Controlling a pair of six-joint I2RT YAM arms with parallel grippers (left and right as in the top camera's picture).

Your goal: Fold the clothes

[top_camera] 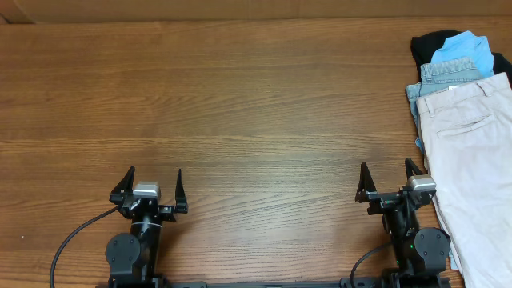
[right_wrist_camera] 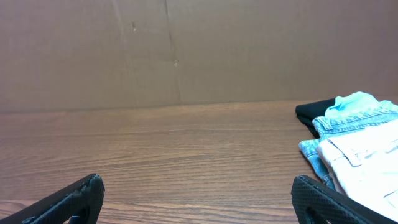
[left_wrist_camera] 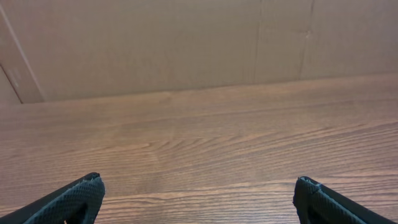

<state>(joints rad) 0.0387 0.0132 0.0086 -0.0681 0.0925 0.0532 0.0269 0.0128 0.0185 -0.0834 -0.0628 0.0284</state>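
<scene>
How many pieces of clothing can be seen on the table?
4, piled at the right edge of the table: beige shorts on top; denim shorts under them; a sky-blue garment behind those; a black garment farthest back. More may be hidden beneath.

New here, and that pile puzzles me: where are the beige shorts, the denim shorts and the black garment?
beige shorts (top_camera: pixel 472 160): overhead view, fabric below the back pocket
denim shorts (top_camera: pixel 450 74): overhead view, on the waistband
black garment (top_camera: pixel 426 45): overhead view, its left part

Brown wood-grain table (top_camera: pixel 240 104); plain cardboard wall (right_wrist_camera: pixel 186 50) behind, even light
</scene>
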